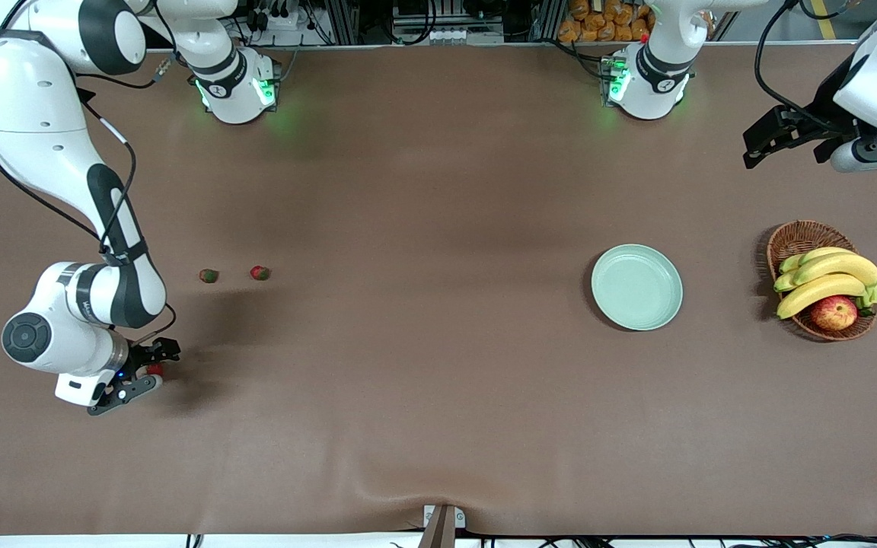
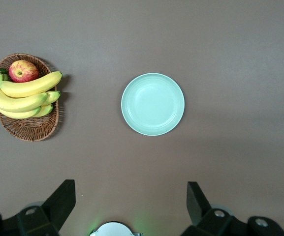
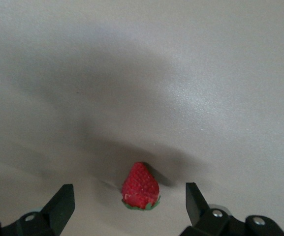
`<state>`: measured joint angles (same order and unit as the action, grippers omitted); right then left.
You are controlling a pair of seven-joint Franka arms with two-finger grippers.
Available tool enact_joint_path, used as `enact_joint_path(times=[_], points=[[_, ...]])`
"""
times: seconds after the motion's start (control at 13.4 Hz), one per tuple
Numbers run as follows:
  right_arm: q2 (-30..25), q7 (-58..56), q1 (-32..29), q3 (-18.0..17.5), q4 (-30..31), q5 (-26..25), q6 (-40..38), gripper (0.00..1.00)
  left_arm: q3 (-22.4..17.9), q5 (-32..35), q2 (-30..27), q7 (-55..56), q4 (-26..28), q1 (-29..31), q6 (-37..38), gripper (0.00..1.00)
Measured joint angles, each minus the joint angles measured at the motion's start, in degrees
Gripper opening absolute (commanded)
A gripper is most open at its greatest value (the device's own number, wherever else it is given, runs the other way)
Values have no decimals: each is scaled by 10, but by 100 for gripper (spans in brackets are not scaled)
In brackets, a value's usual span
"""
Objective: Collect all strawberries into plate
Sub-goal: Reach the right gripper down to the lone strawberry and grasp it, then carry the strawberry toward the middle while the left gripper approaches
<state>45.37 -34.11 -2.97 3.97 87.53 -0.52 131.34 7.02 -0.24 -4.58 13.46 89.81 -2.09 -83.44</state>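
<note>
- Nearest the front camera, at the right arm's end of the table (image 1: 423, 426), we see the right gripper (image 1: 148, 371) down low around a strawberry (image 1: 154, 371); its fingers (image 3: 63, 202) stand wide apart on either side of the berry, not touching it.
- In the right wrist view that strawberry (image 3: 141, 188) lies on the brown cloth between the open jaws, green cap toward the camera, red tip pointing away.
- Farther from the front camera, we find two more strawberries side by side on the cloth: a greener berry (image 1: 208, 275) and a redder berry (image 1: 259, 272), near each other but apart, and both well apart from the gripper.
- Toward the left arm's end, we see the plate (image 1: 636, 287), pale mint green, round and shallow, well apart from all three berries.
- Beside the plate, closer still to the left arm's end, a basket (image 1: 792, 240) holds bananas (image 1: 827, 278) and an apple (image 1: 834, 312); the apple sits at the basket's edge nearest the front camera.
- Farthest back, the left arm waits with the left gripper (image 1: 785, 137) up in the air over bare table near the edge, jaws spread wide and holding nothing.
- From the left wrist view we look down on the plate (image 2: 152, 104) and the basket (image 2: 31, 128), with the open fingers (image 2: 63, 199) framing the cloth.
</note>
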Motion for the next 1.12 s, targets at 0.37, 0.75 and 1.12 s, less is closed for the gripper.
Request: enact_joint_path(times=[0.37, 0.75, 1.12], points=[[3, -25, -3, 0, 0, 0, 0, 14, 0, 0, 2, 0, 0, 0, 0, 100], [3, -26, -6, 1, -3, 1, 1, 0, 0, 0, 2, 0, 0, 3, 0, 100], [-3, -26, -5, -52, -36, 4, -1, 0, -2, 0, 2, 0, 0, 6, 0, 100]])
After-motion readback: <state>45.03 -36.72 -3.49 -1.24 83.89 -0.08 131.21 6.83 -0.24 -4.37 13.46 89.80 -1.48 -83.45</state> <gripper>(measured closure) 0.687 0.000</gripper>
